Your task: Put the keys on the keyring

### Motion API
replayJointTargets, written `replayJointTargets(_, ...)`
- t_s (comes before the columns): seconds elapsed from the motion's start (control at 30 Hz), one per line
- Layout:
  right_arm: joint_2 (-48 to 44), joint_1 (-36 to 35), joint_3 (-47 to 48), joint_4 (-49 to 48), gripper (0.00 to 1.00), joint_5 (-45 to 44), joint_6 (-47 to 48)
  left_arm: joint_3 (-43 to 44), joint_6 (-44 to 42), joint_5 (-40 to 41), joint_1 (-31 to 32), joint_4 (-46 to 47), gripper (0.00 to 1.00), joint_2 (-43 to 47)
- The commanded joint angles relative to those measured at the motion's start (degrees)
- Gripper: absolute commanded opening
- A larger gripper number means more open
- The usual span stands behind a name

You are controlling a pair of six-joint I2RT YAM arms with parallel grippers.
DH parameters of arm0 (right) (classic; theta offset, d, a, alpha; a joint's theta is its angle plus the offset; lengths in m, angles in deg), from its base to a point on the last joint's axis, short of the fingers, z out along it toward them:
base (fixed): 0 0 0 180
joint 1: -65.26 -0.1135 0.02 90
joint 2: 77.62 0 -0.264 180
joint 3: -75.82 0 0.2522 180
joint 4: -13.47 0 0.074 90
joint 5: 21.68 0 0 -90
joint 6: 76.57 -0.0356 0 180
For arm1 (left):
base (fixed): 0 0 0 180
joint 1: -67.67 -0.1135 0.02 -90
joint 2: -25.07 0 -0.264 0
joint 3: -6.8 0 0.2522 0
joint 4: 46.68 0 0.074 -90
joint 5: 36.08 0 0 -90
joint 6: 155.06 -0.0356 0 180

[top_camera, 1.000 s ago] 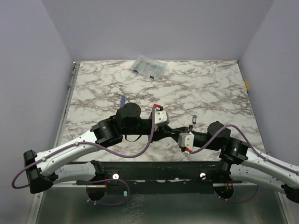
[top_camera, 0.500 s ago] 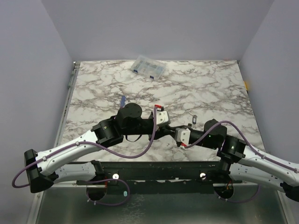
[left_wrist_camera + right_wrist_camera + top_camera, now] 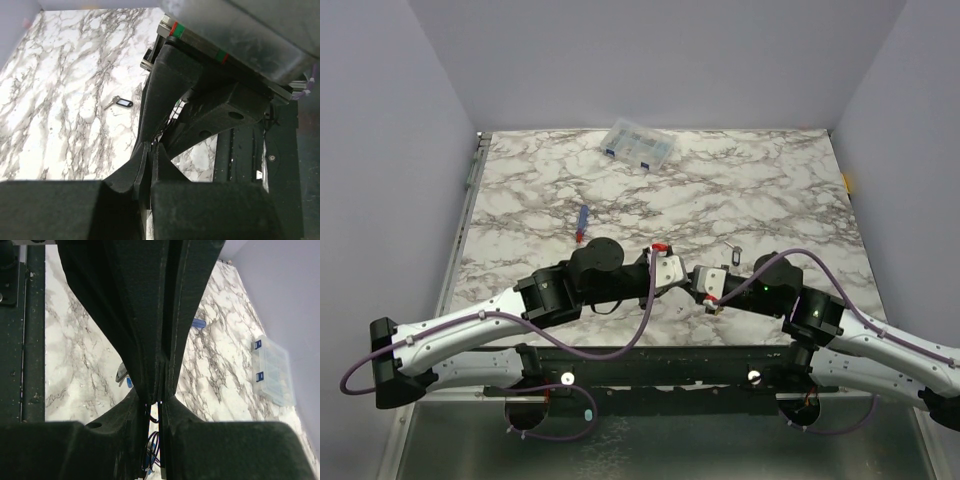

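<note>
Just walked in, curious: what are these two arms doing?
Two robot arms meet tip to tip near the front of the marble table. The left gripper and right gripper are both pinched shut; what they pinch is hidden. A small metal key with a black tag lies loose beside them. A red-and-blue screwdriver and a clear plastic box sit farther back.

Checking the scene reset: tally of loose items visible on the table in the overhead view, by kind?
Key: 1
Screwdriver: 1
Clear plastic box: 1
Total: 3
More items may be hidden from this view.
</note>
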Motion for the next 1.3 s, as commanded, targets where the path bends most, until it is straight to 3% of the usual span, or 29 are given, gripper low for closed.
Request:
replayJointTargets(0.0, -0.8, -0.7, 3.5, -7.9, 0.01, 3.4, -4.1, -2.3, -3.5, 6.7, 1.0, 0.4, 0.00, -0.2)
replayJointTargets(0.2, -1.7, -0.7, 1.6, -11.7, 0.01, 1.5, -7.4, -4.8, -3.9, 8.5, 1.3, 2.5, 0.00, 2.9)
replayJointTargets(0.43, -2.1, -0.7, -0.7, -14.9, 0.19, -0.5, -9.2, -7.7, -3.1, 10.5, 1.3, 7.6, 0.00, 8.5)
replayJointTargets(0.57, -1.7, -0.7, -1.7, -17.1, 0.41, -1.6, -10.1, -9.0, -3.0, 10.5, 1.3, 9.9, 0.00, 10.5)
replayJointTargets(0.63, -1.6, -0.7, -2.0, -17.9, 0.47, -2.1, -10.2, -9.4, -3.0, 10.5, 1.3, 10.3, 0.00, 11.0)
replayJointTargets(1.03, 0.4, -0.7, -2.6, -17.3, 0.56, -4.0, -13.1, -10.4, -2.0, 12.3, 1.3, 13.2, 0.00, 11.1)
replayJointTargets(1.27, -0.2, -0.7, -5.6, -22.0, 0.58, -9.0, -20.9, -11.1, -0.7, 13.4, 1.3, 15.8, 0.00, 10.9)
